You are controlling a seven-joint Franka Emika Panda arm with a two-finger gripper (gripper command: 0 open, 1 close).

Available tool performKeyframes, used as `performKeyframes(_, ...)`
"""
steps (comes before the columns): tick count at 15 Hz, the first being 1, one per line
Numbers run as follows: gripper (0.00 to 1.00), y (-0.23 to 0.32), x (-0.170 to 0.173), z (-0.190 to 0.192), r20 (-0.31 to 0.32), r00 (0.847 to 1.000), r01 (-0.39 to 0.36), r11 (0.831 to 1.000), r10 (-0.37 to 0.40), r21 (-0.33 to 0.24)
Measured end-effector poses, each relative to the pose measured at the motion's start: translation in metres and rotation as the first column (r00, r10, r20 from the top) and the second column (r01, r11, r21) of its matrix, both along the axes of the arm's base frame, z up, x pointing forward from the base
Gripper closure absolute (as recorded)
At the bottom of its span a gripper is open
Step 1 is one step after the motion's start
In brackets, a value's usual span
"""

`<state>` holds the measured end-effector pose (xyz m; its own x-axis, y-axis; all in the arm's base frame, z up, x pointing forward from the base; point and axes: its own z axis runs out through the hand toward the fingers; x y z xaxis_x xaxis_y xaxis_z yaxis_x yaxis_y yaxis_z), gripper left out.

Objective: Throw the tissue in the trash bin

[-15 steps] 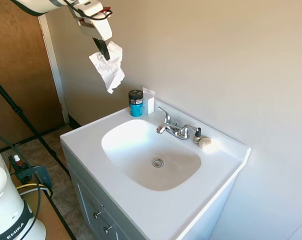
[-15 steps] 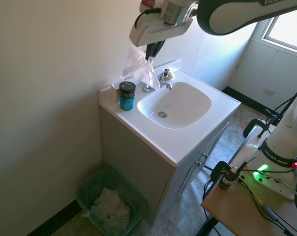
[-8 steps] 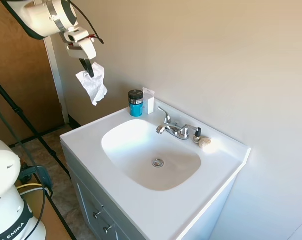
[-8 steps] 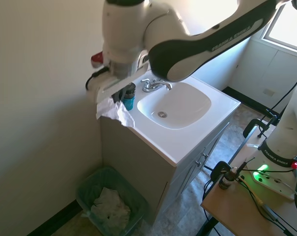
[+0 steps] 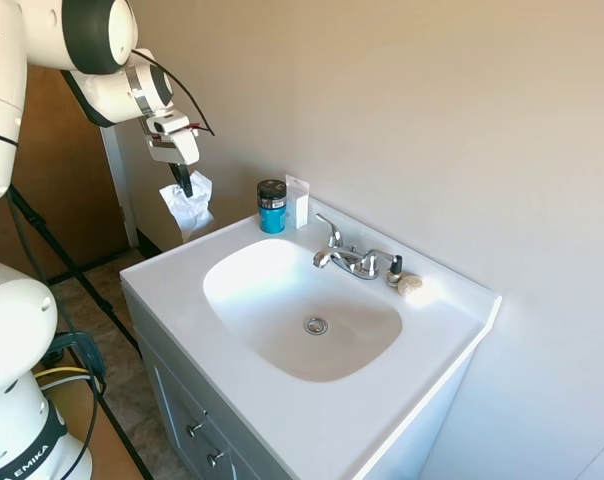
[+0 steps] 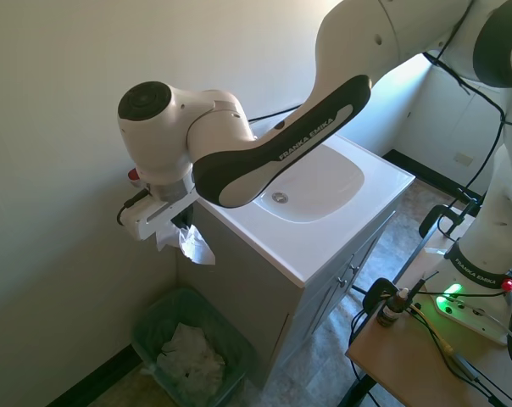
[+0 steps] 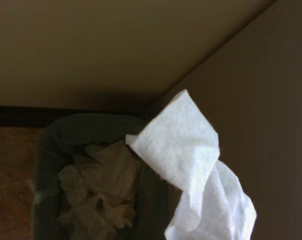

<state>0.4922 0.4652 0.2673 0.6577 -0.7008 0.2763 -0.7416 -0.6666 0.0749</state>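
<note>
- gripper [image 5: 185,184] has moved off the sink [image 5: 302,300] edge and dropped lower than 0.5 s ago, fingers clamped on the tissue [image 5: 187,206]
- tissue hangs in air beside the vanity [image 6: 239,280], above the trash bin [image 6: 150,326]
- count: one held tissue, one bin with crumpled paper [image 7: 98,192] inside, one blue jar [image 5: 272,206], one faucet [image 5: 354,260], one soap [image 5: 410,285]
</note>
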Motion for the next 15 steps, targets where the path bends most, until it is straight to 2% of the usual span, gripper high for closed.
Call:
performKeyframes(4,1.00,0.007,-0.006,-0.028,-0.036,0.999,0.008,1.000,-0.009,-0.025)
performKeyframes(5,0.00,0.004,-0.005,-0.033,-0.044,0.999,0.016,0.999,-0.017,-0.030)
performKeyframes(15,0.00,-0.001,0.001,-0.035,-0.072,0.997,0.016,0.999,-0.019,-0.039)
